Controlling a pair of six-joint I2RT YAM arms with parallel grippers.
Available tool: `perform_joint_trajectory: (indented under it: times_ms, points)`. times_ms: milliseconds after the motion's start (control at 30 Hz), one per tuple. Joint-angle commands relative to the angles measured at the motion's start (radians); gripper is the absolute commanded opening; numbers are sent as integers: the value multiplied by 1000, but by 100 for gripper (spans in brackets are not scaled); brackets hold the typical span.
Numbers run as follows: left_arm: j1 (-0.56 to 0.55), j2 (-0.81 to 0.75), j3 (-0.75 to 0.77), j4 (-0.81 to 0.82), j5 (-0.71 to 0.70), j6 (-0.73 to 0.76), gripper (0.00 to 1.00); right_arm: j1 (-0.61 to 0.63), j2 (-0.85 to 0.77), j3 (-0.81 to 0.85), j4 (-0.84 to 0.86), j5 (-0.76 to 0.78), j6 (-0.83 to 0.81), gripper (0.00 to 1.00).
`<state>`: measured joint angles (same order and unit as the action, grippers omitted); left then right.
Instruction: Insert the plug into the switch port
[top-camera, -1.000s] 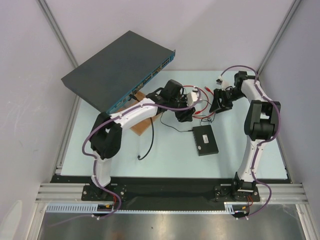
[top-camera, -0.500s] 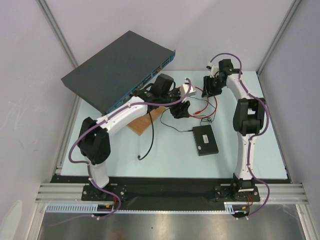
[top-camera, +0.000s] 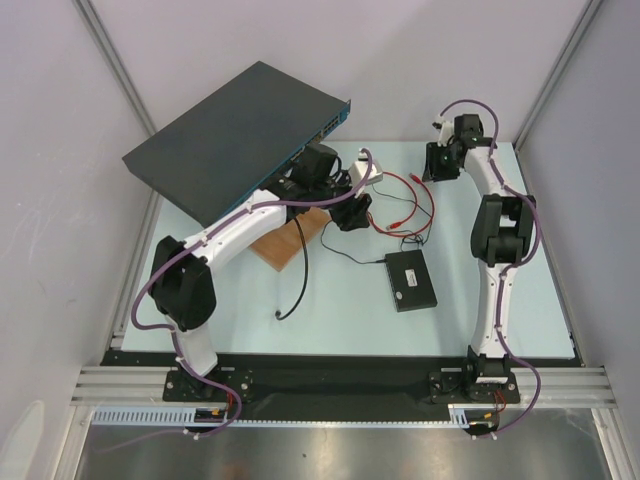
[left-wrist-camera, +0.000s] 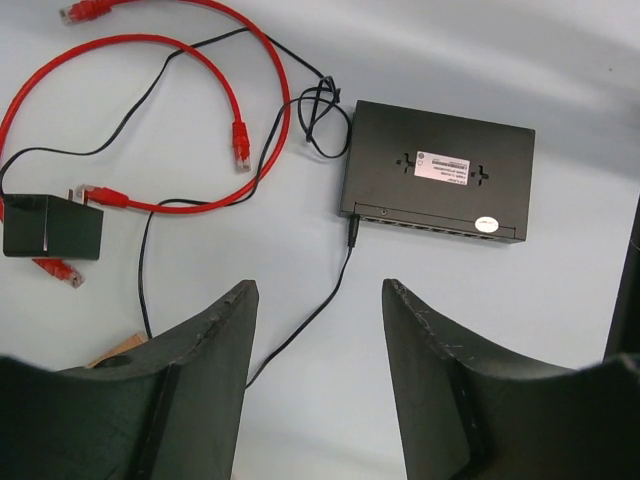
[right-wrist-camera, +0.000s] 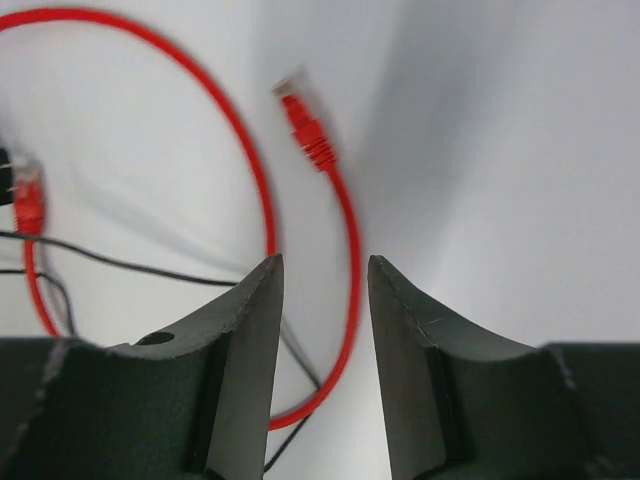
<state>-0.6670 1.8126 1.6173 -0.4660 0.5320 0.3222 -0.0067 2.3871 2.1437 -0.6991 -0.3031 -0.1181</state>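
Note:
The small black box (left-wrist-camera: 437, 170) with a white label lies flat, and its switch port row (left-wrist-camera: 430, 222) faces my left gripper (left-wrist-camera: 320, 290). That gripper hovers open above bare table, short of the box. Thin red cables (left-wrist-camera: 270, 80) loop behind the box, with red plugs (left-wrist-camera: 240, 140) lying loose. My right gripper (right-wrist-camera: 323, 262) stands open over a red cable (right-wrist-camera: 350, 250), which runs on the table between its fingers. Ahead of it lies that cable's plug (right-wrist-camera: 305, 125). From above, the box (top-camera: 411, 279) is near centre-right and the right gripper (top-camera: 437, 160) is at the back, right of centre.
A large dark grey rack unit (top-camera: 235, 135) with a blue front stands tilted at the back left. A wooden block (top-camera: 290, 245) lies under the left arm. A thicker black cable (top-camera: 300, 275) trails toward the front. A black cube adapter (left-wrist-camera: 50, 225) lies among the red cables.
My right gripper has swung toward the far edge of the table and its jaws have narrowed. My left arm has drawn back toward the rack unit.

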Motion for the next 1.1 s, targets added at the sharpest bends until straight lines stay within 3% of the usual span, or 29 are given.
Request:
perform_joint_trajectory:
  times_ms: [0, 333, 633, 733, 867, 1067]
  points:
    - [4, -24, 12, -6, -27, 3, 58, -21, 55, 53, 42, 42, -51, 44]
    - [4, -1, 61, -39, -50, 20, 58, -12, 132, 119, 9, 27, -126, 47]
    - [4, -4, 56, -48, -61, 14, 59, 46, 146, 56, -7, 159, -236, 41]
    - [4, -12, 50, -46, -64, 14, 59, 53, 147, 50, -17, 170, -247, 35]
    - [4, -22, 46, -34, -85, -3, 59, 39, 146, 74, -51, 116, -216, 0]
    - [26, -10, 108, -17, -148, -135, 81, -30, 34, 102, -16, -19, -83, 0]
